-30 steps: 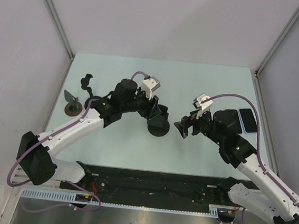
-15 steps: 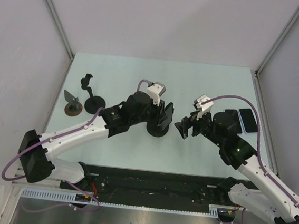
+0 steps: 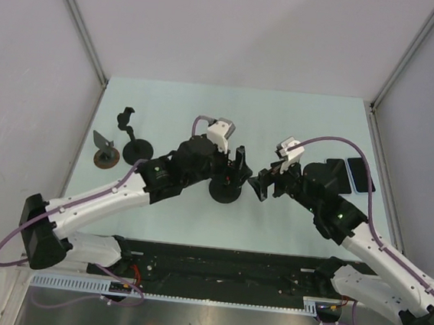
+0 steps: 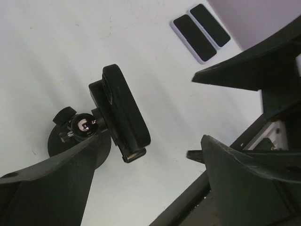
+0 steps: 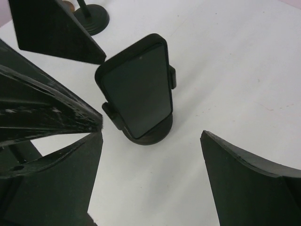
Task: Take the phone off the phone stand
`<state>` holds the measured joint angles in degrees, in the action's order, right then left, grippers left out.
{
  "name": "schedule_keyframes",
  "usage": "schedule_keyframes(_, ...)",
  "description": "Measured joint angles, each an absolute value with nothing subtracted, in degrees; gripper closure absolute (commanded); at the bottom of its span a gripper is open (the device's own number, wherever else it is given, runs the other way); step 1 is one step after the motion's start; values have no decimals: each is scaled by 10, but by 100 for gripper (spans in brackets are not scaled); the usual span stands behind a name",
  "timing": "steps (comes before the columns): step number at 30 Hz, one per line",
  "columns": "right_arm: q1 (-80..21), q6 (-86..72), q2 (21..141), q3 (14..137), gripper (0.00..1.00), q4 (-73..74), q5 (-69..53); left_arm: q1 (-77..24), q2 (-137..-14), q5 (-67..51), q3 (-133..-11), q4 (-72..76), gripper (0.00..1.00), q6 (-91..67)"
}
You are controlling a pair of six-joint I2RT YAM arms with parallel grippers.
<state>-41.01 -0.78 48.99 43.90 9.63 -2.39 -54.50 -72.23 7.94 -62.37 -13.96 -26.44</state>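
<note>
The table (image 3: 305, 121) is the big thing here, walled in on the left, right and far sides, and its widest bare stretch runs along the far edge. My left arm (image 3: 114, 191) comes in from the near left and my right arm (image 3: 363, 238) from the near right, and they meet around the middle.

My left gripper (image 3: 237, 164) hangs over the far side of the phone stand (image 3: 224, 192). Its fingers are spread wide and grip nothing. The back of the cradle sits in the gap and touches neither finger.

My right gripper (image 3: 259, 186) is just right of the stand, also spread wide with nothing in it, facing the screen. It's a tight spot, with both grippers close and the stand between them.

The phone (image 5: 138, 94) sits in the cradle, leaning back, side clamps on its edges. Two flat phones (image 3: 358, 174) lie side by side near the right edge. A black stand (image 3: 132, 145) and a brown-based one (image 3: 107, 156) sit near the left edge, well apart from my fingers.
</note>
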Motion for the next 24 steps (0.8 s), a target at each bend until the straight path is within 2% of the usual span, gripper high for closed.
schedule_keyframes(7,-456,-32,527,439,11,58,14,-488,-631,81,-605,-130,4,-255)
schedule_keyframes(12,-522,-45,593,464,10,51,99,-393,-553,71,-551,-124,4,-244)
schedule_keyframes(18,-578,-60,667,511,12,30,207,-331,-511,41,-504,-128,4,-212)
schedule_keyframes(21,-587,-67,693,527,18,19,255,-322,-506,13,-491,-129,3,-177)
schedule_keyframes(24,-588,-72,708,532,28,11,299,-322,-506,-18,-482,-130,1,-147)
